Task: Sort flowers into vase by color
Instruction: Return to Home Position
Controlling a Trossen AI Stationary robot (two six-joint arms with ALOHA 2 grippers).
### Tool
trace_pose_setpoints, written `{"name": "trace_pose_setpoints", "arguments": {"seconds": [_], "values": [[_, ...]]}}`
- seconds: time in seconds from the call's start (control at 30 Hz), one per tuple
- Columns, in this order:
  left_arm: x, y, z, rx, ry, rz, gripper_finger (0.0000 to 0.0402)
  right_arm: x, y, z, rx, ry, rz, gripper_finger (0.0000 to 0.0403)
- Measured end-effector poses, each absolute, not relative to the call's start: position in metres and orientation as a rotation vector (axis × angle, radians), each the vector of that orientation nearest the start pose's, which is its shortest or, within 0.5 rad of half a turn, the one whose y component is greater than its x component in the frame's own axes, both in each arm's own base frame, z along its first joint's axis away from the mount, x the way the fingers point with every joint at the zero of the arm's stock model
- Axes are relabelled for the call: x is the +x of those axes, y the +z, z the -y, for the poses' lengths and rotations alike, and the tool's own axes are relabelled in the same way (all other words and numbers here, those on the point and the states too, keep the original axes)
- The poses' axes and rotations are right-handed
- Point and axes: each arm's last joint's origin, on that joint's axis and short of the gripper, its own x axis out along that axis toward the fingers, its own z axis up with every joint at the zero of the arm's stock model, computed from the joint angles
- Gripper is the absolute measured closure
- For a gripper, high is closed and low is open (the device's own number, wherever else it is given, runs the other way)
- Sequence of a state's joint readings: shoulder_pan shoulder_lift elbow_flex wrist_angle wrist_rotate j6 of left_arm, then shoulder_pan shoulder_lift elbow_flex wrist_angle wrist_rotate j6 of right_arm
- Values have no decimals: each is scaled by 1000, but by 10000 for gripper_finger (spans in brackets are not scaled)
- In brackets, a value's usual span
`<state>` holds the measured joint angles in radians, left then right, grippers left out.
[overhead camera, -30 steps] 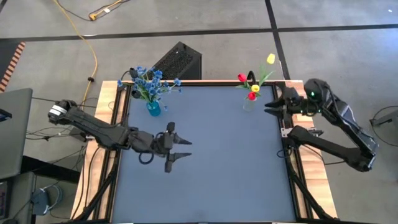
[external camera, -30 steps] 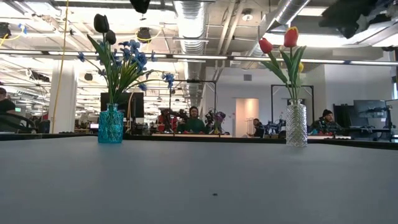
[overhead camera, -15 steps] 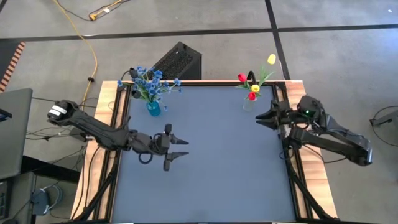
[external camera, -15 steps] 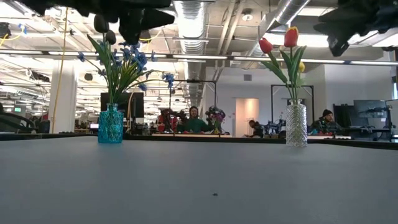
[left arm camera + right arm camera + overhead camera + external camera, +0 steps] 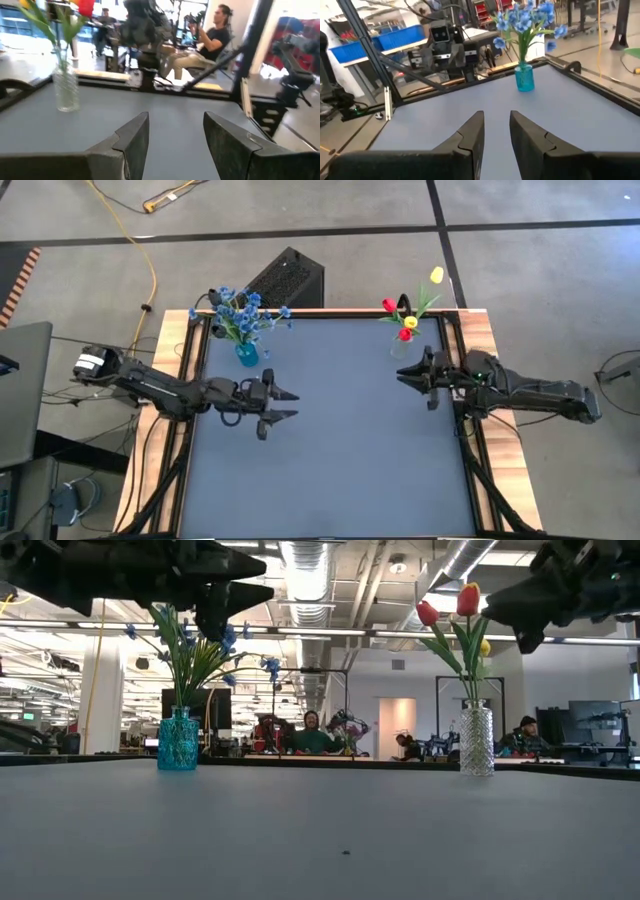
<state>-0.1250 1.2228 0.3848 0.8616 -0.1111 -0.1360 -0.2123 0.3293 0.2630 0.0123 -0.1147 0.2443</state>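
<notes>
Jaws partly open and holding nothing on the left gripper [image 5: 283, 404], hovering over the left half of the table [image 5: 340, 480] and aimed toward 3 o'clock in the high view. Jaws a narrower gap apart, likewise holding nothing, on the right gripper [image 5: 412, 375], hovering by the table's right edge and aimed toward 9 o'clock.

At about 11 o'clock from the left gripper, near the far-left corner and well clear of it: the blue vase [image 5: 246, 355], upright, with the bunch of blue blossoms [image 5: 240, 310] standing in it. At about 11 o'clock from the right gripper, close by but apart from it: the transparent vase [image 5: 400, 346], upright near the far-right corner, holding the red tulips [image 5: 428, 612] and the yellow tulips [image 5: 436, 275] together.

Ahead of the left gripper in its wrist view, across the table: the transparent vase. Ahead of the right gripper in its own wrist view: the blue vase. Beyond the table in the low view, people [image 5: 312, 730] seated in the room.
</notes>
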Motion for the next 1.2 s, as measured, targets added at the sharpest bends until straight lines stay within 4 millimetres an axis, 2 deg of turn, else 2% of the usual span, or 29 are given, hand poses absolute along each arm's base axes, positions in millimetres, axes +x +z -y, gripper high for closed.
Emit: {"name": "trace_pose_setpoints", "arguments": {"seconds": [0.2, 0.43, 0.67, 0.8, 1.07, 1.2], "values": [[221, 226, 7, -134, 63, 24, 224, 128, 209, 22, 262, -125, -112, 285], [197, 236, 3, -111, 121, -31, 224, 143, 198, 25, 214, -131, -197, 285], [180, 208, 4, -154, 165, -5, 224, 157, 185, 28, 185, -125, -147, 285], [172, 195, 3, -165, 166, 1, 224, 160, 180, 28, 173, -125, -178, 285], [142, 176, 0, -188, 234, 28, 224, 150, 181, 31, 115, -169, -215, 285], [131, 174, -1, -208, 237, 89, 224, 144, 184, 36, 98, -208, -197, 285]]}}
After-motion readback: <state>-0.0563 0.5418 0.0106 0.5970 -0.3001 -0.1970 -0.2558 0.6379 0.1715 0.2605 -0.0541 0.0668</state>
